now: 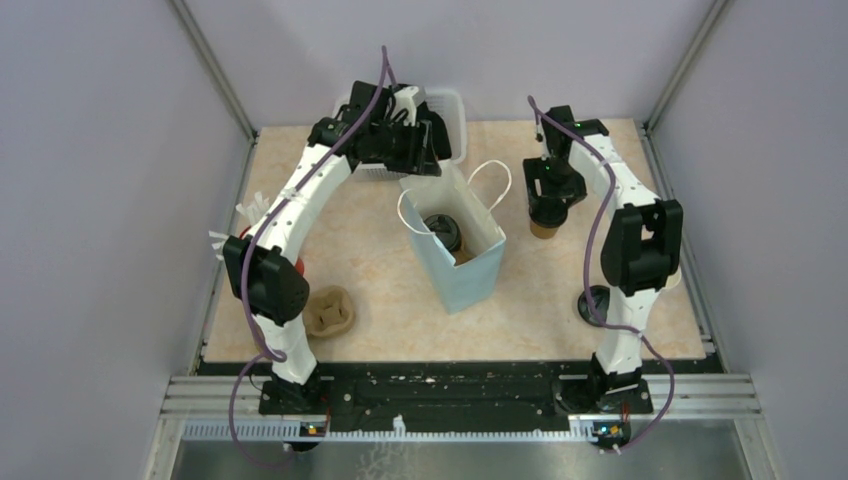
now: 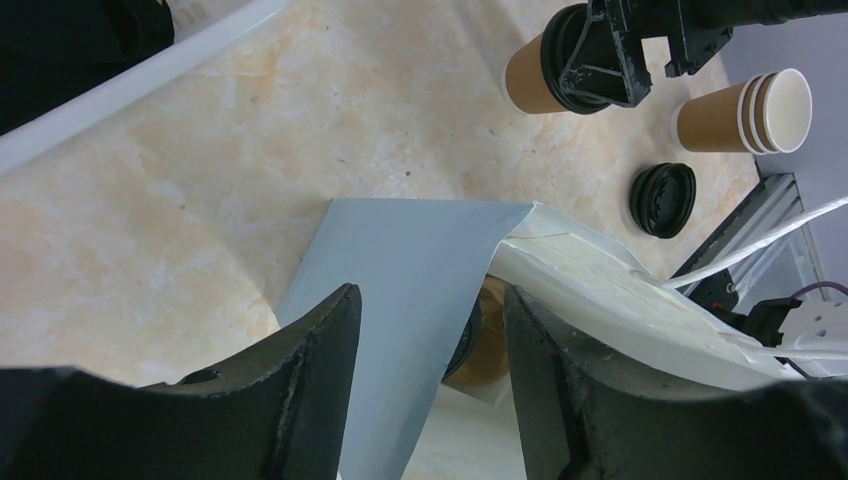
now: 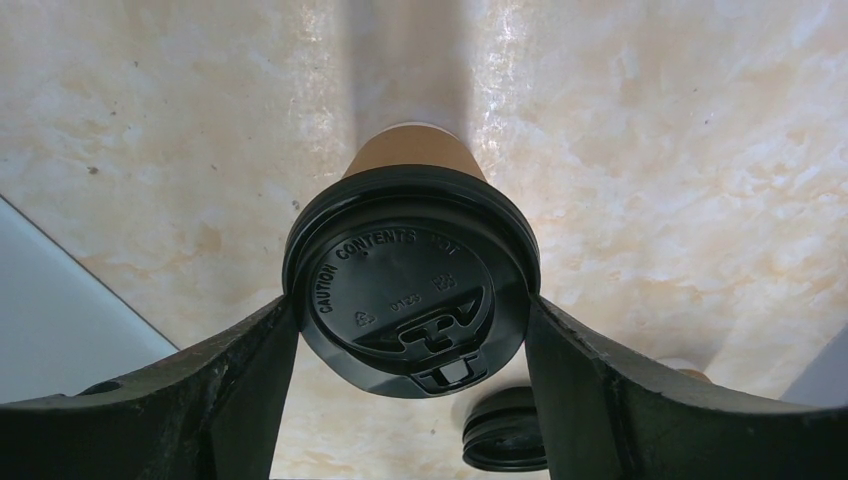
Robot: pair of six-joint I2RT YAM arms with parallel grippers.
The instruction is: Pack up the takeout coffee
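**Item:** takeout coffee (image 2: 527,80), a kraft-paper cup under a black snap-on lid (image 3: 405,290).

**Location:** upright on the table (image 1: 380,250), right of the paper bag (image 1: 470,275) and apart from it.

**Right gripper** (image 3: 412,300): set over the cup from above, one finger at each side of the lid's rim and apparently touching it.

**Left gripper** (image 2: 430,300): jaws apart, astride the bag's top edge, nothing pinched.

**Handling (judged):**
- Light if empty; the fill cannot be seen.
- The paper wall is thin and would dent under a hard squeeze.
- The lid rim is stiffer but smooth, and may pop off.
- A hold just under the rim, kept vertical, looks safest.

**Nearby:**
- a second lidded cup (image 1: 442,230) inside the bag
- a cup carrier (image 1: 330,310)
- a loose lid (image 2: 662,198)
- stacked empty cups (image 2: 745,110)
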